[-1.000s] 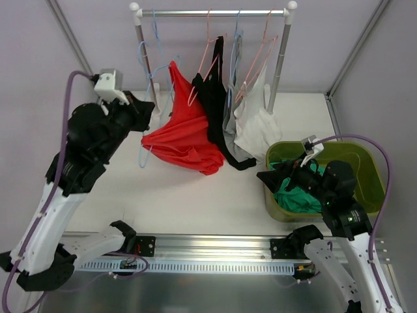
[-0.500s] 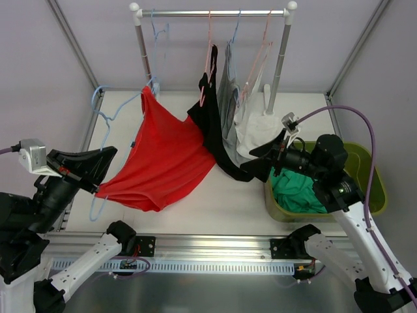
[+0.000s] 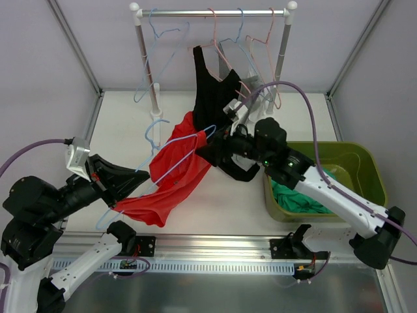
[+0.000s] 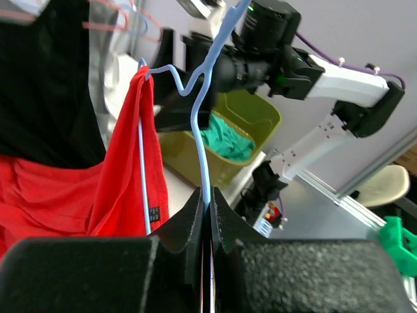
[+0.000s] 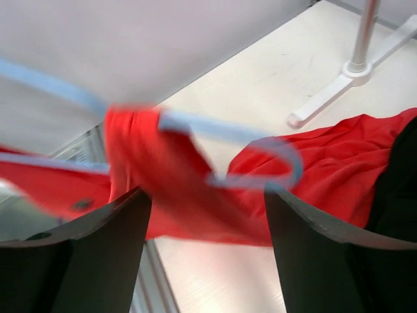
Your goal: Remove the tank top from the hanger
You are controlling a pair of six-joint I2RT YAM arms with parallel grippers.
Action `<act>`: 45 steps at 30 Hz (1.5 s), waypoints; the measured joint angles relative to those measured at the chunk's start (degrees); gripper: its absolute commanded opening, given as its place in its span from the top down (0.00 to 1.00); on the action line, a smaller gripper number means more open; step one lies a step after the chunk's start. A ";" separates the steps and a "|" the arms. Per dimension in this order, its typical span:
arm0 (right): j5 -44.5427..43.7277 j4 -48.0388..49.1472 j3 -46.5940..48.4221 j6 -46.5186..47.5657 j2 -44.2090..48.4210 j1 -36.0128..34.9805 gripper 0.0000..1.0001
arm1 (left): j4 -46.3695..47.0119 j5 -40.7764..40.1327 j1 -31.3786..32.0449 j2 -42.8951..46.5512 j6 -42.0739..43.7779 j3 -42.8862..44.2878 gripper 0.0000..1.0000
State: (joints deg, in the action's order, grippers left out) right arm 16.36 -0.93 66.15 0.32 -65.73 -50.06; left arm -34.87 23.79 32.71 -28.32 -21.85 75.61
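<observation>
One red tank top (image 3: 172,179) on one blue hanger (image 4: 203,153), low in front of the rack (image 3: 215,12); one black top (image 3: 208,85) on the rail. Left gripper (image 4: 207,195) clamped on the hanger wire. Right gripper (image 5: 205,195) spread apart around the red strap, swung over from the green bin (image 3: 365,156) since earlier. Hem near the surface (image 3: 287,111) edge opposite the rack

The left arm (image 3: 29,202) and the right arm (image 3: 339,199) share one build: smooth white link shells between bulky matt-black joint housings. A purple-grey sheathed cable (image 3: 29,153) runs to a small white camera box (image 3: 77,158) by the left gripper (image 3: 135,185). A second cable (image 3: 296,91) feeds the right arm, where a tiny green light (image 3: 266,162) glows. The right gripper (image 5: 207,192) has broad black wedge-shaped fingers (image 5: 98,254).
</observation>
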 measured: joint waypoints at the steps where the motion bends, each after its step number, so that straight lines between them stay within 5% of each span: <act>1: -1.53 1.03 0.42 0.17 -1.75 -0.35 0.31 | 0.00 0.31 0.00 0.00 -0.52 -0.70 1.00; 4: -4.17 2.73 2.75 0.94 -7.08 -0.87 0.56 | 0.02 1.62 0.00 0.00 -2.25 -2.08 1.00; 5: -4.63 3.32 3.78 1.25 -8.74 -1.05 0.76 | 0.09 1.90 -0.02 0.04 -2.71 -2.16 1.00; 8: -5.62 5.05 4.98 1.51 -11.37 -1.68 0.93 | 0.44 2.27 -0.02 0.35 -3.69 -2.16 1.00; 17: -14.12 5.73 4.42 1.53 -9.31 -1.88 1.00 | 1.64 -0.50 0.00 1.79 -4.39 -3.78 1.00; 23: -18.40 0.94 4.39 -1.92 -7.15 4.79 1.00 | 1.97 -0.74 -0.02 -0.50 -4.37 -5.64 1.00; 33: -10.62 -3.74 3.21 -7.26 -6.51 14.64 1.00 | 3.87 -0.35 0.00 -4.37 -4.61 -2.73 1.00; 39: 0.59 -4.66 -5.64 -6.84 1.09 9.27 1.00 | 17.90 -0.96 0.00 -9.29 -4.96 2.73 1.00; 45: 1.79 -13.42 -9.09 -3.65 19.61 8.00 1.00 | 37.64 -6.12 0.00 -20.96 1.33 7.28 1.00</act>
State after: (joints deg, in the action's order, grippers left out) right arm 18.15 -14.35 57.06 -3.33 -46.13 -42.06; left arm 2.76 17.67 32.71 -49.28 -20.51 82.89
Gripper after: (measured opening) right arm 0.053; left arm 0.020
